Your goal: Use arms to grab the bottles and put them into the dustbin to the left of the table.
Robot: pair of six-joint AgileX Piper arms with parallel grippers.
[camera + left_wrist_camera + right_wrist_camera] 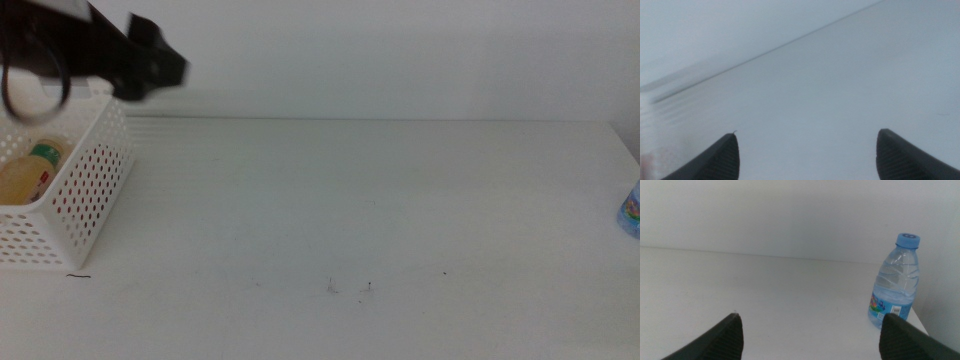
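Note:
A yellow juice bottle lies inside the white perforated dustbin at the table's left end. A small clear water bottle with a blue cap stands upright near the table's right edge. My left gripper hangs above the dustbin's far corner. In its wrist view the left gripper is open with only bare table between the jaws. The right gripper is open and empty, with the water bottle ahead and off to one side. The right arm is out of the middle view.
The white table stretches wide between dustbin and water bottle, with a few small dark specks near its front. A pale wall rises behind the table's back edge.

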